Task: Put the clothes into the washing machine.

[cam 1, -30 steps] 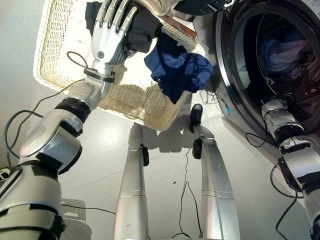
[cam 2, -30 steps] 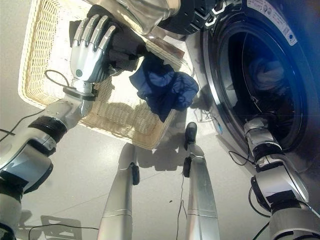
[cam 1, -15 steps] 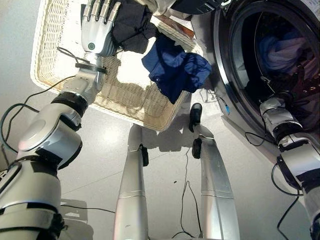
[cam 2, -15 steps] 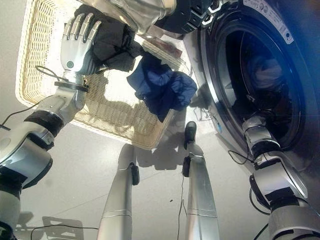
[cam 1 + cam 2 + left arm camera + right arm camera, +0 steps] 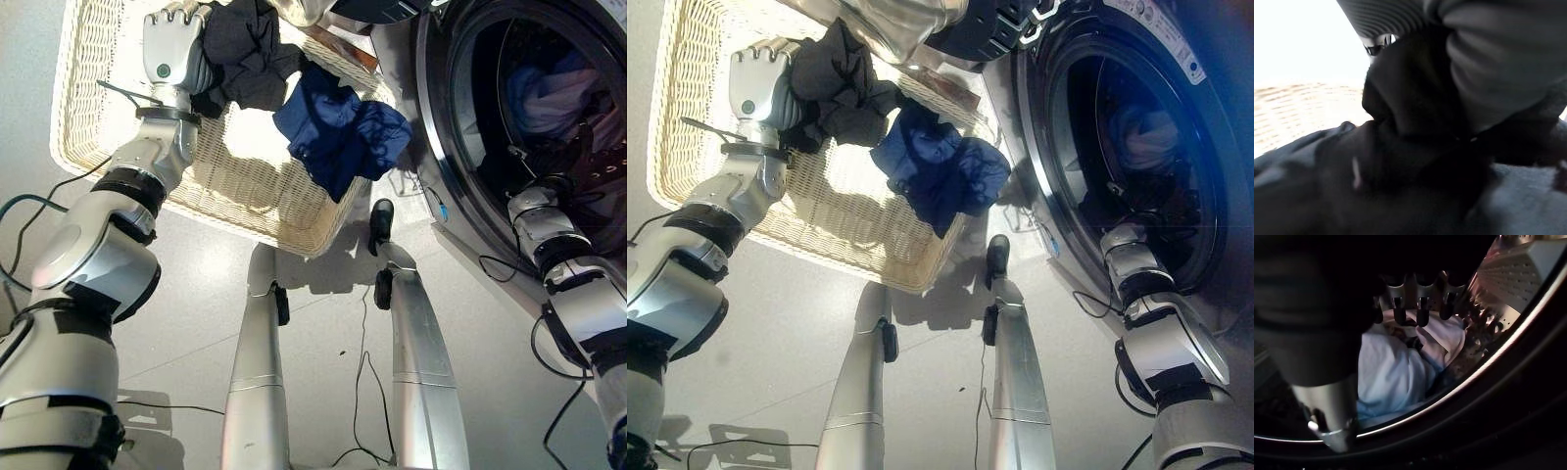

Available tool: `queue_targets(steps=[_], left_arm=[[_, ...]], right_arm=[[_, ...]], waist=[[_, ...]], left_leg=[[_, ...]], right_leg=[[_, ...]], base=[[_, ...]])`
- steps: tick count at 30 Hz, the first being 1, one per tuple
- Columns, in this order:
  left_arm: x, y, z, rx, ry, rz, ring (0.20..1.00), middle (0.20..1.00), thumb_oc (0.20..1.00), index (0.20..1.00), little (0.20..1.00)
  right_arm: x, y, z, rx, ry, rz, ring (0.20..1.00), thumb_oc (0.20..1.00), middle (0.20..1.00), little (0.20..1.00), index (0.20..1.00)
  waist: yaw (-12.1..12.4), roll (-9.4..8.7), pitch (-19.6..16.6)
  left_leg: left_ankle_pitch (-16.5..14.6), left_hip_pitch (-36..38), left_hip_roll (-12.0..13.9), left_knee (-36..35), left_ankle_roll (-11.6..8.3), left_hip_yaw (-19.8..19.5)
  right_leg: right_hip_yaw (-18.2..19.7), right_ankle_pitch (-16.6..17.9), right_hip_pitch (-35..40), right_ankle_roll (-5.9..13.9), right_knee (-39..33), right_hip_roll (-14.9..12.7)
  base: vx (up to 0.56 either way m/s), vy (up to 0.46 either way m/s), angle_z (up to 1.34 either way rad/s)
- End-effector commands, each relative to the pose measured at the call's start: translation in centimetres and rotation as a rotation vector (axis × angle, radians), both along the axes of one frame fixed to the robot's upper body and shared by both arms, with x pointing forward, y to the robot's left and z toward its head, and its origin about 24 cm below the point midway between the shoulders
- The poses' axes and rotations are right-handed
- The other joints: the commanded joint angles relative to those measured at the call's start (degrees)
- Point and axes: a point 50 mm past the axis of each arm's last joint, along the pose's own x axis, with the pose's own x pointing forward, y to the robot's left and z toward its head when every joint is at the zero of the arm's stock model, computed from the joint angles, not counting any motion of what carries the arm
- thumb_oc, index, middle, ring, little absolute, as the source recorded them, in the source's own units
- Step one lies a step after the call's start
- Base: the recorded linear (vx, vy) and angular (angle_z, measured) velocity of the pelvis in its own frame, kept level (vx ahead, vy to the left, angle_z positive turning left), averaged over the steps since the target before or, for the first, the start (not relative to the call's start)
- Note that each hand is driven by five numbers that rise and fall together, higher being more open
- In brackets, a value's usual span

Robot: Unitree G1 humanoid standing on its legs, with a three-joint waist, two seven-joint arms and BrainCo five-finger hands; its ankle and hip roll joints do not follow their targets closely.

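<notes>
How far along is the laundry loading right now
Partly done: pale clothes already lie in the washing machine drum, where the right hand is. The left hand is closing on the black garment in the wicker basket. The blue garment still waits.

Pale grey floor [image 5: 176,323] under everything, sunlit in patches. Brown flat item [image 5: 345,51] lies beside the far rim of the basket; can't tell what it is. Light fabric-like thing [image 5: 892,24] at the top edge of the right eye view, unidentifiable.
</notes>
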Motion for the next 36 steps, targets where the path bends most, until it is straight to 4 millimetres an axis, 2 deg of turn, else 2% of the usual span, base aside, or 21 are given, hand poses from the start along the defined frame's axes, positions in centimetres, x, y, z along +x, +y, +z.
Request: queue_targets(steps=[1,7,9,11,13,15,17,19,20,22,27,30,36], left_arm=[[0.0,1.7,-0.9,-0.087,0.037,0.033,0.2,0.2,0.2,0.2,0.2],[0.1,1.7,-1.2,-0.126,0.044,0.014,0.2,0.2,0.2,0.2,0.2],[-0.1,1.8,-1.1,-0.188,0.013,-0.028,0.2,0.2,0.2,0.2,0.2],[-0.4,1.6,-0.9,-0.28,-0.036,-0.108,0.2,0.2,0.2,0.2,0.2],[-0.8,1.6,-0.8,-0.392,-0.095,-0.223,0.2,0.2,0.2,0.2,0.2],[-1.2,1.2,-1.5,-0.451,-0.125,-0.303,0.2,0.2,0.2,0.2,0.2],[-1.4,1.2,-1.9,-0.506,-0.144,-0.358,0.2,0.2,0.2,0.2,0.2],[-2.0,0.6,-2.9,-0.599,-0.179,-0.475,0.2,0.2,0.2,0.2,0.2],[-2.6,0.3,-3.9,-0.706,-0.2,-0.592,0.2,0.2,0.2,0.2,0.2],[-3.4,-0.3,-5.3,-0.814,-0.201,-0.734,0.2,0.2,0.2,0.2,0.2],[-5.4,-2.6,-7.8,-0.917,-0.172,-1.034,0.2,0.2,0.2,0.2,0.2],[-6.5,-3.7,-8.3,-0.922,-0.146,-1.181,0.2,0.2,0.2,0.2,0.2],[-8.4,-5.5,-7.5,-0.852,-0.091,-1.398,0.2,0.2,0.2,0.2,0.2]], right_arm=[[-1.4,-2.9,1.6,-0.065,-0.021,-0.094,1.0,1.0,1.0,1.0,1.0],[-1.3,-2.8,1.7,-0.061,-0.028,-0.086,1.0,1.0,1.0,1.0,1.0],[-1.3,-2.7,1.7,-0.045,-0.046,-0.066,1.0,1.0,1.0,1.0,1.0],[-1.2,-2.5,1.5,0.018,-0.097,-0.008,1.0,1.0,1.0,1.0,1.0],[-1.0,-2.0,1.2,0.166,-0.193,0.092,1.0,1.0,1.0,1.0,1.0],[-0.7,-1.4,0.7,0.294,-0.268,0.209,1.0,1.0,1.0,1.0,1.0],[-0.7,-1.0,0.5,0.342,-0.31,0.258,1.0,1.0,1.0,1.0,1.0],[-0.6,0.5,0.4,0.428,-0.399,0.393,1.0,1.0,1.0,1.0,1.0],[-0.7,1.9,0.2,0.48,-0.47,0.511,1.0,1.0,1.0,1.0,1.0],[-1.1,4.0,0.1,0.528,-0.541,0.647,1.0,1.0,1.0,1.0,1.0],[-2.5,7.5,-0.1,0.605,-0.655,0.924,1.0,1.0,1.0,1.0,1.0],[-3.3,8.8,0.0,0.647,-0.701,1.044,1.0,1.0,1.0,1.0,1.0],[-4.7,11.3,0.7,0.668,-0.728,1.239,1.0,1.0,1.0,1.0,1.0]], waist=[[0.05,-0.57,-0.92],[0.16,-0.57,-0.92],[0.18,-0.55,-0.92],[0.25,-0.6,-0.92],[0.51,-0.62,-0.92],[0.76,-0.65,-0.92],[0.87,-0.68,-0.92],[1.16,-0.76,-0.92],[1.38,-0.88,-0.92],[1.47,-1.01,-0.92],[1.87,-0.92,-0.92],[1.98,-0.63,-0.92],[2.04,-0.41,-0.92]], left_leg=[[-10.97,1.16,-2.32,8.48,1.03,2.66],[-10.98,1.17,-2.33,8.47,1.08,2.59],[-10.94,1.18,-2.34,8.41,1.15,2.55],[-11.15,1.18,-2.41,8.59,1.21,2.42],[-11.34,1.42,-2.6,8.46,1.16,2.14],[-11.53,1.81,-2.78,8.26,1.1,2.05],[-11.53,1.92,-2.93,8.11,1.11,1.95],[-11.51,2.01,-3.19,7.91,1.15,1.8],[-11.59,1.93,-3.46,7.93,1.22,1.56],[-11.59,2.12,-3.72,7.81,1.35,1.39],[-11.39,2.3,-4.2,7.54,1.83,1.17],[-11.29,2.7,-4.42,7.53,2.23,1.2],[-10.79,2.98,-4.73,7.5,2.68,1.2]], right_leg=[[-2.36,10.1,6.28,3.7,-15.83,5.13],[-2.37,10.12,6.32,3.65,-15.89,5.16],[-2.34,10.16,6.31,3.61,-15.93,5.17],[-2.31,10.01,6.24,3.58,-15.72,5.2],[-2.41,9.94,6.49,3.49,-15.99,5.13],[-2.68,9.87,6.75,3.49,-16.09,5.07],[-2.76,9.91,6.77,3.41,-16.2,5.05],[-3.02,9.97,6.81,3.35,-16.35,4.94],[-3.23,9.84,6.73,3.26,-16.18,4.91],[-3.53,9.74,6.91,3.12,-16.11,4.88],[-3.85,9.45,7.23,2.98,-15.8,4.91],[-3.86,9.35,7.58,2.96,-15.42,4.84],[-4.0,9.52,8.02,2.96,-15.31,4.49]], base=[[0.0,0.0,0.0],[0.0,0.0,0.0],[0.0,-0.017,0.0],[0.01,-0.052,0.0],[0.01,-0.061,0.0],[0.01,-0.052,0.0],[0.0,-0.044,0.0],[0.0,-0.065,0.0],[-0.01,-0.063,0.0],[-0.02,-0.061,0.01],[-0.01,-0.016,0.01],[0.0,0.0,0.0],[0.0,0.0,0.0]])
